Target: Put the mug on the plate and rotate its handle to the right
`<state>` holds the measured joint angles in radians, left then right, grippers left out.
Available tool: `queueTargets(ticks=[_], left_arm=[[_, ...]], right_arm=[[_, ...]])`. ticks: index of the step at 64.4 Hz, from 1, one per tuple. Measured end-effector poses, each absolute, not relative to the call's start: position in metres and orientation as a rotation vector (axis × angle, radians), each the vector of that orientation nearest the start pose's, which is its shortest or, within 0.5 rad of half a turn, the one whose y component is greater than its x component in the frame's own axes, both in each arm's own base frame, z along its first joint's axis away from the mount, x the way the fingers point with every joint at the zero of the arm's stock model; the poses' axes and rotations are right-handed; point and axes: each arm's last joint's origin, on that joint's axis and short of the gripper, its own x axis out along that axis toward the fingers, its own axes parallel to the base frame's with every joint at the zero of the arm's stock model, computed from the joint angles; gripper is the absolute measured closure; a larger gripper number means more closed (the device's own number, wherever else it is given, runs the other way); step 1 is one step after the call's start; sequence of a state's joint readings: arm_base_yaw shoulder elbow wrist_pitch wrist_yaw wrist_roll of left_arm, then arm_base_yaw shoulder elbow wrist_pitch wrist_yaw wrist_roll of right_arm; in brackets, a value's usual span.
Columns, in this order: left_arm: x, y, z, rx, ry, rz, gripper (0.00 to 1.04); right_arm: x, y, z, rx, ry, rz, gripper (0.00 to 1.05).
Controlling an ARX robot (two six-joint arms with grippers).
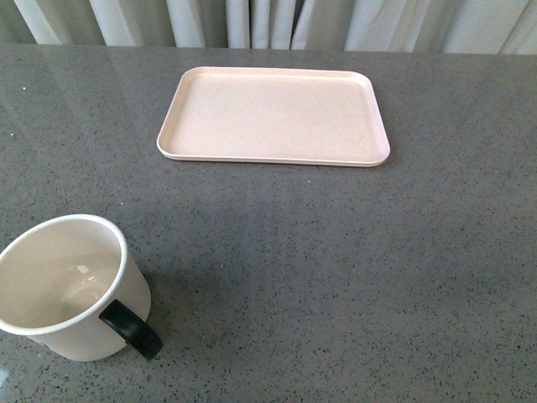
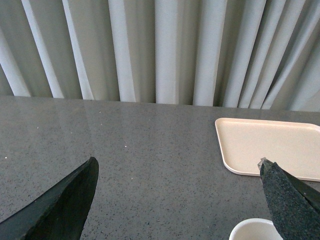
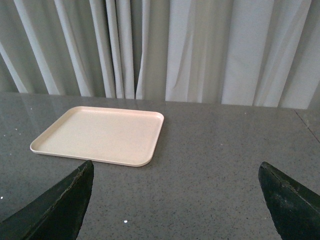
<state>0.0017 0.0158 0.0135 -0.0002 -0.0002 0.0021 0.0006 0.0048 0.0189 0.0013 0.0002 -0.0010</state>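
Observation:
The cream mug (image 1: 67, 285) stands upright on the grey table at the near left, empty, its black handle (image 1: 130, 329) pointing toward the near right. Its smiley face is hidden. The pale pink plate (image 1: 273, 117) lies empty at the far middle. Neither arm shows in the front view. In the left wrist view my left gripper (image 2: 177, 167) is open and empty; the mug's rim (image 2: 255, 230) shows near one fingertip (image 2: 282, 192), and the plate (image 2: 270, 147) lies beyond. In the right wrist view my right gripper (image 3: 175, 170) is open and empty over bare table, the plate (image 3: 100, 135) ahead of it.
The grey speckled table (image 1: 336, 269) stretches between mug and plate. Pale pleated curtains (image 1: 252, 21) hang behind the table's far edge.

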Motion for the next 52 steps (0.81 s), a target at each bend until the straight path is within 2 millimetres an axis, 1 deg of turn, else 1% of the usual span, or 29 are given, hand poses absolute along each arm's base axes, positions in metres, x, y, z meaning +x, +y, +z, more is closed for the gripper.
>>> queueTargets(ticks=[36,38,41,42,43,45,46,47,52], left_arm=[[0.098,0.000,0.167,0.002,0.006,0.005,0.09],[0.098,0.001,0.166,-0.023,0.086,0.048,0.09],[0.099,0.002,0.169,-0.064,0.305,0.108,0.09],[0.100,0.002,0.169,-0.065,0.347,0.117,0.09],[0.102,0.003,0.171,-0.066,0.429,0.128,0.09],[0.107,0.004,0.173,-0.073,0.514,0.131,0.09],[0.109,0.004,0.173,-0.076,0.532,0.130,0.09],[0.115,0.006,0.174,-0.082,0.570,0.122,0.09],[0.131,0.011,0.177,-0.080,0.605,0.088,0.09]], right_arm=[[0.097,0.000,0.170,-0.001,-0.015,0.000,0.09],[0.097,0.000,0.170,-0.001,-0.015,0.000,0.09],[0.097,0.000,0.170,-0.001,-0.015,-0.002,0.09],[0.097,0.000,0.170,-0.001,-0.015,-0.002,0.09],[0.097,0.000,0.170,-0.001,-0.015,-0.001,0.09],[0.097,0.000,0.170,-0.001,-0.016,0.001,0.09],[0.097,0.000,0.170,-0.001,-0.015,0.001,0.09],[0.097,0.000,0.170,-0.001,-0.015,0.000,0.09],[0.097,0.000,0.170,-0.001,-0.015,0.001,0.09]])
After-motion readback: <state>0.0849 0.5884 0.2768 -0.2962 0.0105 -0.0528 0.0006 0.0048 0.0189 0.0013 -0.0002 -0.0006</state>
